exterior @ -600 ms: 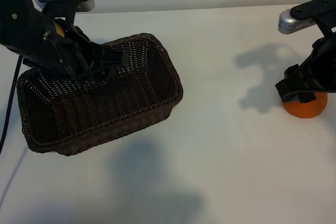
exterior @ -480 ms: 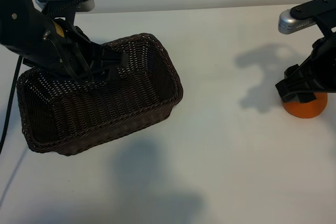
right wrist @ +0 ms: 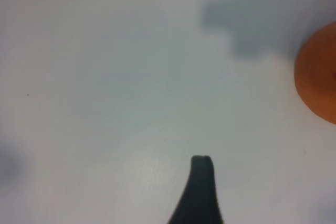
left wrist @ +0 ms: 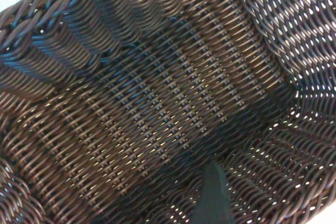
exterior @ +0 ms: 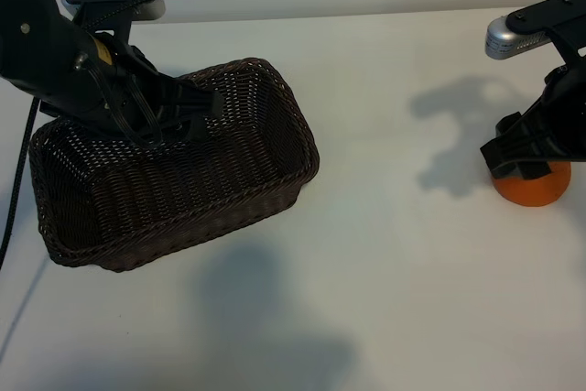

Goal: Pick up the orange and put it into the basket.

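The dark brown wicker basket point(exterior: 261, 185) sits at the left of the white table. My left gripper point(exterior: 169, 121) hangs over its far rim and stays above the basket, open. In the left wrist view the basket's woven floor point(left wrist: 157, 93) fills the picture and one dark fingertip point(left wrist: 212, 195) stands above it, touching nothing. The orange point(exterior: 536, 191) rests on the table at the far right. My right gripper point(exterior: 524, 164) is high above the table to one side of it, partly hiding it, and open. In the right wrist view the orange point(right wrist: 317, 80) lies off to one side of the single visible fingertip point(right wrist: 201, 179), apart from it.
The white table point(exterior: 394, 254) stretches bare between basket and orange. Arm shadows fall on it near the right arm and at the front. A black cable point(exterior: 16, 190) hangs down at the left edge beside the basket.
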Controlling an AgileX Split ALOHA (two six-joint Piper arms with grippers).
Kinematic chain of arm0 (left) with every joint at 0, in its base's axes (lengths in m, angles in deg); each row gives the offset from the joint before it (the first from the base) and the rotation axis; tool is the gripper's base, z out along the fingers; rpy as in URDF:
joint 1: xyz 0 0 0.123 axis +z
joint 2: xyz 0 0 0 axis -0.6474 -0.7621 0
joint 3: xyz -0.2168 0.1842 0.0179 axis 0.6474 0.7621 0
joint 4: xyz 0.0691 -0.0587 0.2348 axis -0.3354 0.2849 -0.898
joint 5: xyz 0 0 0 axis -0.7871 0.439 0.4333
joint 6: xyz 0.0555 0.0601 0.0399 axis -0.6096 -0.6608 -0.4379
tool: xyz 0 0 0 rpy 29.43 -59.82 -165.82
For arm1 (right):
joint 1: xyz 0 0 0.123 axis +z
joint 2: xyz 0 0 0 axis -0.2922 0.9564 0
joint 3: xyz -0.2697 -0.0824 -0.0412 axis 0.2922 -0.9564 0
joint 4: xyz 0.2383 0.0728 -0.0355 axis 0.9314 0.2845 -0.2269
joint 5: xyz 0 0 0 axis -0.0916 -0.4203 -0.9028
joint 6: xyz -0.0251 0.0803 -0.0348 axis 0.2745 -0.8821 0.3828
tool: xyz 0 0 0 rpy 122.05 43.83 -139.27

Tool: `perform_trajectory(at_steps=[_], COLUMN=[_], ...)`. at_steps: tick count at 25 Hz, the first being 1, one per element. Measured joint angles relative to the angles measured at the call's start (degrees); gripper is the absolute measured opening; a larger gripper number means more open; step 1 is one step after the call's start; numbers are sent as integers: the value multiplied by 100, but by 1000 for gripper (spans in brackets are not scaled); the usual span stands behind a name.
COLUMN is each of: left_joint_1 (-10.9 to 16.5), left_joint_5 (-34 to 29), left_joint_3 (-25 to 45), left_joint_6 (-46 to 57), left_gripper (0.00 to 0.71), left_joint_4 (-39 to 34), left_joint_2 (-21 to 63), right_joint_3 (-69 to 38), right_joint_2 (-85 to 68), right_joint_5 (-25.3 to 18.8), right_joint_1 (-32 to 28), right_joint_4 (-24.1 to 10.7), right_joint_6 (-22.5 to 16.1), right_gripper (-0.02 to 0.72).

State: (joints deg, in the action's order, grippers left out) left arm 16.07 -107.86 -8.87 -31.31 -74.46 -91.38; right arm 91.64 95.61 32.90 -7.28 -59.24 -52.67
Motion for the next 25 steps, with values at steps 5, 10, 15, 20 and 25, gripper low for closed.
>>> perform_trajectory(at_steps=[5, 10, 15, 20, 25], left_joint_1=[0, 0, 0, 0, 0], left_joint_5=[0, 131, 160, -186, -494], left_joint_3=[0, 0, 0, 19, 587], left_joint_6=[0, 0, 184, 1071, 2429], left_gripper=[567, 567, 567, 567, 567], left_joint_4=[0, 12, 17, -498, -1641], left_joint_2=[0, 0, 0, 174, 984], right_joint_3=[0, 0, 0, 0, 0], right_joint_2=[0, 0, 0, 0, 0], right_joint_5=[0, 6, 6, 6, 6], right_joint_1=[0, 0, 0, 0, 0], right_joint_4=[0, 0, 0, 0, 0], right_joint_6=[0, 7, 7, 7, 1], right_gripper=[595, 595, 595, 595, 595])
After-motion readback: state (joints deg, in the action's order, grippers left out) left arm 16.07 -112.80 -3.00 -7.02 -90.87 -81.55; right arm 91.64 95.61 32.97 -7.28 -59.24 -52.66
